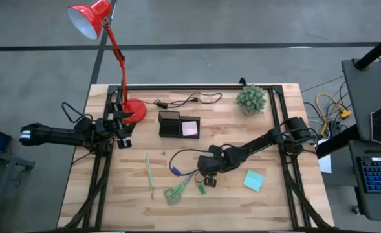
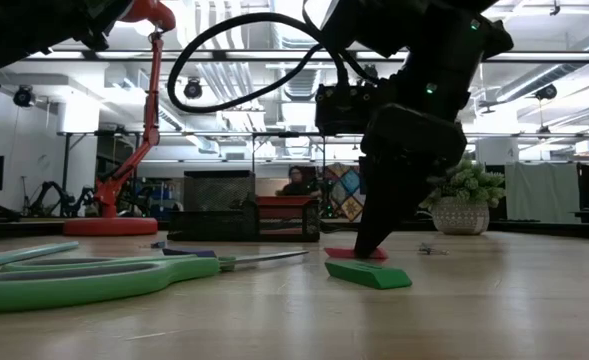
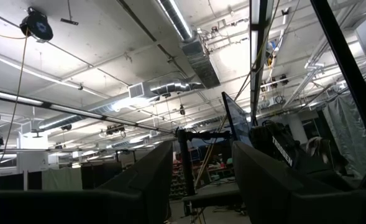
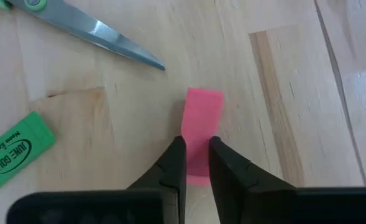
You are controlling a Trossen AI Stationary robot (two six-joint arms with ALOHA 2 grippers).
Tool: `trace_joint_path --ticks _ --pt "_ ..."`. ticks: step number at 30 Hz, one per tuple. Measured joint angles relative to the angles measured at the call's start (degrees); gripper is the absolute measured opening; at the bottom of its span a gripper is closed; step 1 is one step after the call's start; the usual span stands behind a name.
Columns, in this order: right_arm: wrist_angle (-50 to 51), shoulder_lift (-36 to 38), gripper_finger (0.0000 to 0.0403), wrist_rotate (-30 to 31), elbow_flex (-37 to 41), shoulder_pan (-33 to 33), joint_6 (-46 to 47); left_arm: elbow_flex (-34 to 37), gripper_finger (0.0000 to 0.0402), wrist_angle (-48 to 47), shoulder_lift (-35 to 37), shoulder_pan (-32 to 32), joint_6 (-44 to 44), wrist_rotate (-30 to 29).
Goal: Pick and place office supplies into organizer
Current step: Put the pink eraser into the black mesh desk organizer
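Observation:
My right gripper (image 4: 196, 155) is low over the table's middle, shut on a small pink piece (image 4: 204, 115) that lies flat on the wood. A green piece (image 4: 15, 152) lies beside it, and the green-handled scissors (image 1: 174, 192) point their blades (image 4: 102, 34) toward it. The thin green pencil (image 1: 149, 175), a purple piece (image 1: 175, 171) and a teal sticky pad (image 1: 253, 180) lie on the table around it. The black organizer (image 1: 171, 123) stands farther back with a pink pad (image 1: 190, 128) in its low tray. My left gripper (image 3: 201, 186) waits open at the left edge, pointing up. My right gripper pinches the pink piece by its two long sides (image 4: 198, 146), in the half nearer the wrist. The fingers (image 2: 369, 235) come steeply from above, pointing down. The piece lies flat on the table.
A red lamp stands on its round base (image 1: 135, 111) at the far left of the table. A black cable (image 1: 187, 100) runs behind the organizer, and a potted plant (image 1: 251, 98) stands at the far right. Bare wood shows along the near edge.

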State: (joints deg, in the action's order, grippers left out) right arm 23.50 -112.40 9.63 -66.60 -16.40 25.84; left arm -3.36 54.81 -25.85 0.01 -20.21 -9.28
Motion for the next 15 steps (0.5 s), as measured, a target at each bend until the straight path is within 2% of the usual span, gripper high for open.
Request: trace_joint_path --ticks 7,15 --pt "0.38 -0.01 0.0051 -0.01 -0.7 0.17 -1.1 0.0 0.0155 0.0 0.0 -0.02 0.0 0.0" --pt "0.76 0.46 0.0042 0.04 -1.33 0.29 -3.6 0.0 0.0155 -0.02 0.0 0.0 0.0 0.0"
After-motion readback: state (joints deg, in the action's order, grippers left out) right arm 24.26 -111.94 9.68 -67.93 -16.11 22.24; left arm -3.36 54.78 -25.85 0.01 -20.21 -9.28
